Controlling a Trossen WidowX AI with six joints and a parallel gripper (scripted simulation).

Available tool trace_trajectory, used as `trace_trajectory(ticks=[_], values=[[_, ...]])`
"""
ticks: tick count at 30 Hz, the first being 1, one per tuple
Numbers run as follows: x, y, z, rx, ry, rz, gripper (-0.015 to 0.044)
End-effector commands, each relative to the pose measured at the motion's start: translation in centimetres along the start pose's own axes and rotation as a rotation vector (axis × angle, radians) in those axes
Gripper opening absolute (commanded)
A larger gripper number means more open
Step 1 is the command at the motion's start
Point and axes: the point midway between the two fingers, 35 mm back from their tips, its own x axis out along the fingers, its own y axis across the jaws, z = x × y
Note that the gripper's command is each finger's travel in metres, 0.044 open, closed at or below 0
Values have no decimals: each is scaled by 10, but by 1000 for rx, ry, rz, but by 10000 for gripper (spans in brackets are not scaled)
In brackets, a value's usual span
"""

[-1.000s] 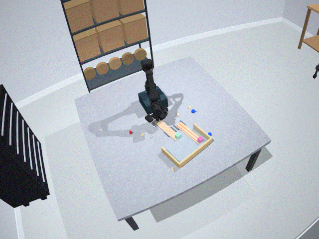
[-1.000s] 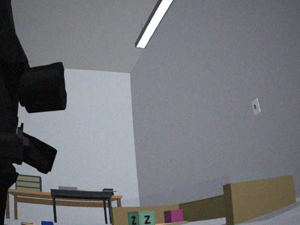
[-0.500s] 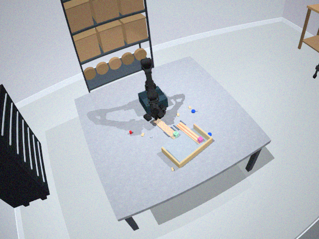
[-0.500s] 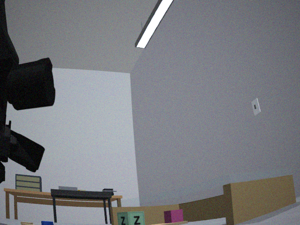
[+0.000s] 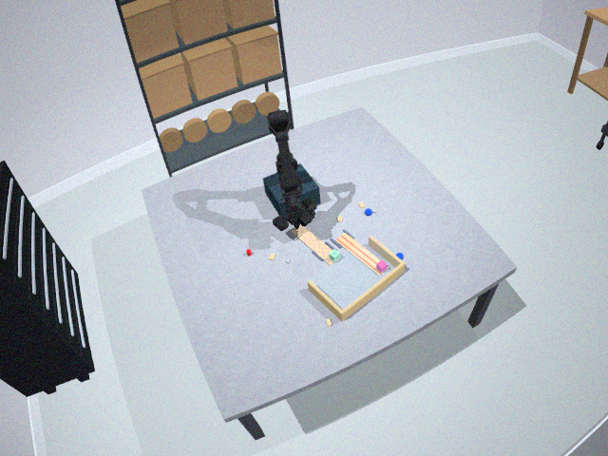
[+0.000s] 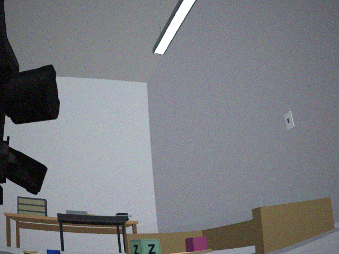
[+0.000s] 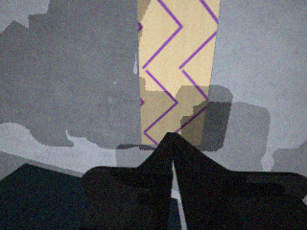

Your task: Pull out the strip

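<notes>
The green cube (image 5: 334, 255) (image 6: 150, 246) has a black Z on its faces and sits upright on the far end of the wooden strip with purple zigzags (image 5: 315, 244) (image 7: 179, 53). A pink cube (image 5: 381, 266) (image 6: 199, 243) rests at the far end of the red-lined strip (image 5: 358, 252). My gripper (image 5: 297, 226) (image 7: 171, 136) is shut, its tips together at the zigzag strip's near end, low over the table by the arm's base. No material shows between the tips. The strip's very end is hidden behind them.
Wooden walls (image 5: 373, 290) (image 6: 295, 221) edge a blue-grey mat (image 5: 343, 283) on the far side. Low grey rails (image 5: 317, 256) (image 5: 348, 234) flank the strips. Blue balls (image 5: 368, 212) (image 5: 399, 256), a red piece (image 5: 249, 252) and small wooden chips (image 5: 272, 256) lie around.
</notes>
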Motion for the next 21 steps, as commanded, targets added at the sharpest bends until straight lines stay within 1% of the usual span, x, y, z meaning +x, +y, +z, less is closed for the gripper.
trace_trajectory(ticks=[1,16,17,21], values=[[4,4,-11,-3,36,11,0],[4,4,-11,-3,36,11,0],[-2,0,0,0,2,1,0],[-40,-1,3,-2,32,10,0]])
